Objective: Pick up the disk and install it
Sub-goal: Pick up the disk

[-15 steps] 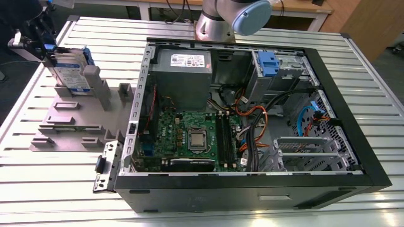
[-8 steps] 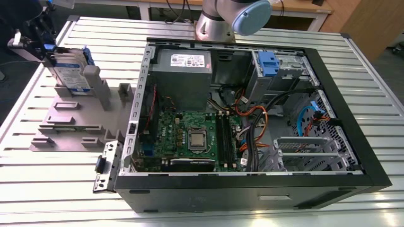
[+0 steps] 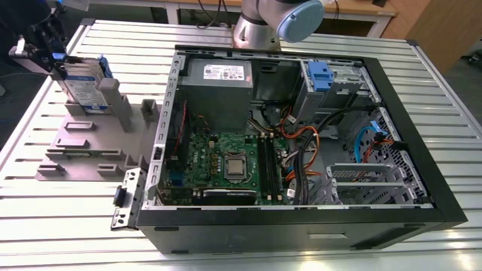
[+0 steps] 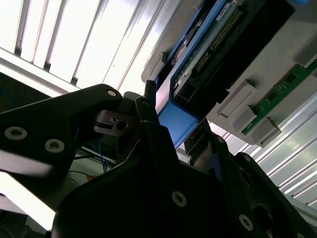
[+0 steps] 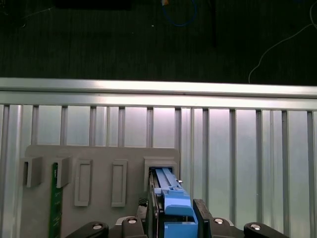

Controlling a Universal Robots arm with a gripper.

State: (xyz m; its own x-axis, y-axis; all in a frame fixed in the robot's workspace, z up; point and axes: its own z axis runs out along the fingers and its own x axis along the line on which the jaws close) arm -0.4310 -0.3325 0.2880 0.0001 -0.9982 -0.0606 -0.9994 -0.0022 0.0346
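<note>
The disk [image 3: 84, 86] stands on edge in a slot of the grey holder [image 3: 83, 148] on the exterior view's left, its white-and-blue label facing out and its blue bracket along the edge. My gripper [image 3: 44, 53] is at the disk's upper end. In the first wrist view the fingers [image 5: 202, 214] sit tight on both sides of the disk's blue bracket [image 5: 173, 198], with my gripper [image 5: 176, 217] shut on it. The second wrist view has the disk's [image 4: 213, 39] circuit-board side and my gripper [image 4: 173, 116] at its blue tab.
The open computer case [image 3: 162, 113] lies on the slatted metal table [image 3: 68, 226], with a grey power supply [image 3: 218, 84], a motherboard [image 3: 226, 164] and a blue-tabbed drive [image 3: 320, 76] in the far bay. A green card [image 5: 55, 198] stands in another holder slot.
</note>
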